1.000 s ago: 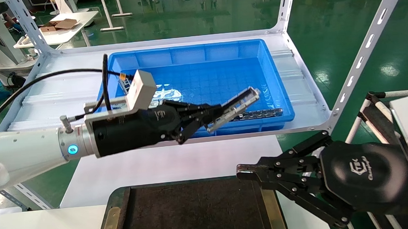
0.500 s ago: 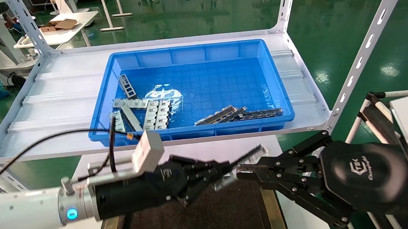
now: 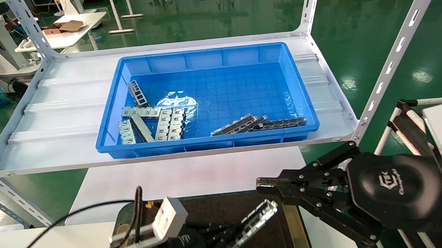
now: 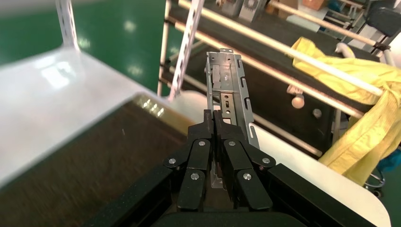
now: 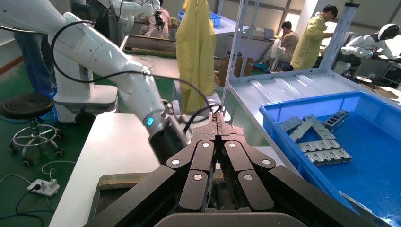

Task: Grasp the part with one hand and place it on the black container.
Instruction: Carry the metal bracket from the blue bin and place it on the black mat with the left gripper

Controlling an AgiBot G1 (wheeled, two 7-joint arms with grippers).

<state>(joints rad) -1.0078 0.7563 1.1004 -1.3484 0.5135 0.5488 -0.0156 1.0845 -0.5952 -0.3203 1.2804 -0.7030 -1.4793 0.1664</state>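
Left hand [image 3: 228, 236] clamped on the part [image 3: 253, 225], well above the black container [image 3: 249, 210] at the near edge of the desk [image 3: 186, 176]. Fingers pinched together on the part's near end in the left wrist view, the rest of the strip jutting forward beyond the fingertips [image 4: 215, 118]. Long axis of the part running from about 8 o'clock up toward 2 o'clock in the head view, free tip raised and ending just short of the right hand [image 3: 265, 186]. Well clear of the tray floor. Coming move, by judgement: a long drop and a levelling of the tilt, then release, all turning on the strip lying over the dark floor and inside the brass-edged rim at 3 o'clock.

Right hand parked at 3 o'clock of the container, fingers pressed together on nothing, nearer the strip's free tip than anything else, so little room on that side.

Black container otherwise bare where visible. Blue bin [image 3: 304, 107] on the shelf [image 3: 62, 107] at 12 o'clock, holding pale slotted plates [image 3: 167, 123] at its 8 o'clock and several strips [image 3: 240, 124] along its near wall, a dark chain-like strip [image 3: 282, 123] among them.
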